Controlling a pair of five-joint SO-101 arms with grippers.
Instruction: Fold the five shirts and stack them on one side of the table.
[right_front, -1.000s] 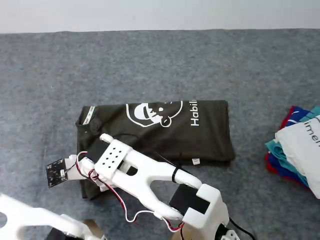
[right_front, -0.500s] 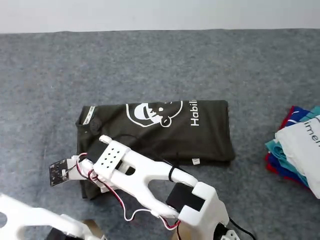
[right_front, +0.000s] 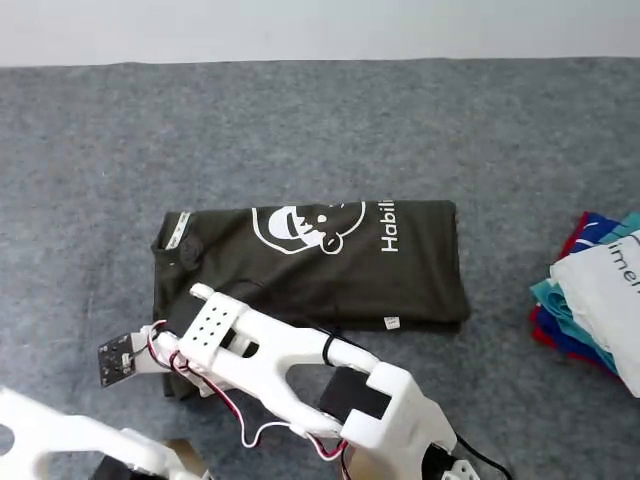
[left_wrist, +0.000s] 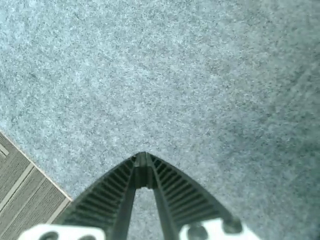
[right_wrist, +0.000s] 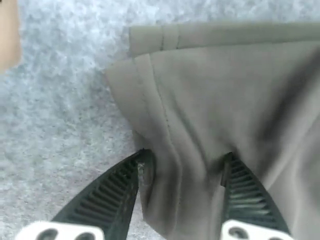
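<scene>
The dark olive shirt (right_front: 340, 265), folded to a rectangle with white print up, lay at the middle of the desk (right_front: 300, 120), a folded stack (right_front: 595, 300) at 3 o'clock. The right jaws stood wide astride its 7 o'clock corner. The left jaws were closed above the desk.

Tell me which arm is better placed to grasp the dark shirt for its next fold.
The right. The right claw is open, with a finger on either side of a ridge of the dark shirt near its corner. The left claw is shut over bare grey mat.

The white plastic arm (right_front: 300, 360) carries red and white cables (right_front: 232, 410) and black ribbed tool fingers (right_wrist: 107, 200).
</scene>
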